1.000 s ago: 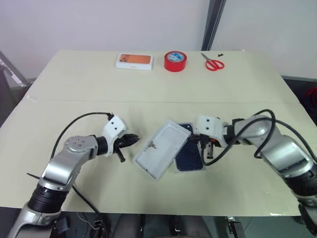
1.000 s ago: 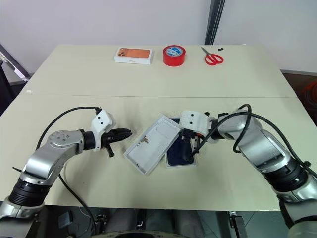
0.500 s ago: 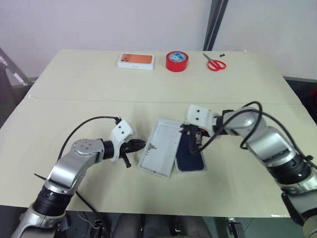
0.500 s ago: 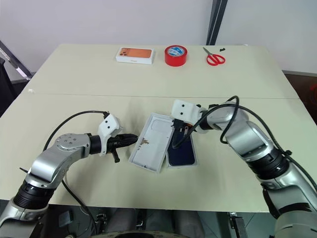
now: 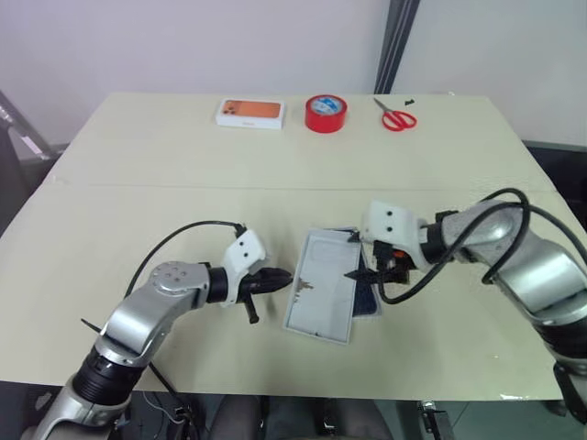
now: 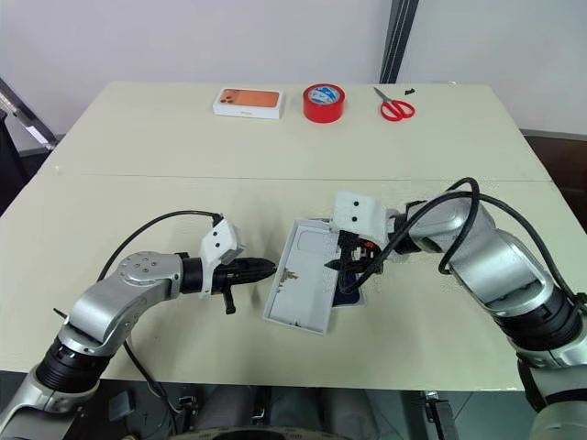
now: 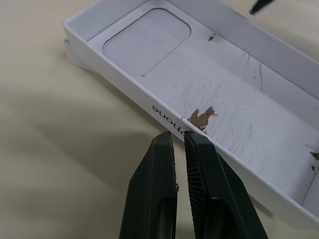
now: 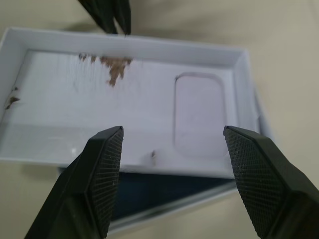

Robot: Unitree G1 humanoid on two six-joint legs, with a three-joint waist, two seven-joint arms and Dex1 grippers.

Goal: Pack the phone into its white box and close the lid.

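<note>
White box [image 5: 323,284], what is changing on it? (K.)

It is swinging round. A second ago it was lying skewed across the lower centre of the head view. Now it is sitting nearly square to the table [image 5: 183,183] edge, open side up, with its brown-scuffed floor and rounded recess showing. It is covering more of the dark blue slab [image 5: 367,298] beneath its right long side. (M.)

Is that slab the phone? (K.)

M. is not committing. The right wrist view is showing a glossy navy face with a pale rim poking out from under the box wall. It could be the phone or a printed lid face, and the frames are not settling it. Either way nothing is lying inside the box, so packing is not starting yet. The box is probably having to come off the slab first. (M.)

Jaws? (K.)

The right gripper [image 8: 172,137] is letting go. It was pinched a second ago, and its pads [image 8: 104,164] are now standing wide apart, hovering over the box's right wall and gripping nothing. The left gripper [image 7: 179,139] is staying clenched and empty, with only a hairline gap between the fingers. It is sliding in from the left, and its tips are now pressing at, or just beside, the lettered left long wall. (M.)

Meaning? (K.)

M. is judging that the left arm is nudging the box straight while the right is freeing itself for a fresh grasp. (M.)
</note>
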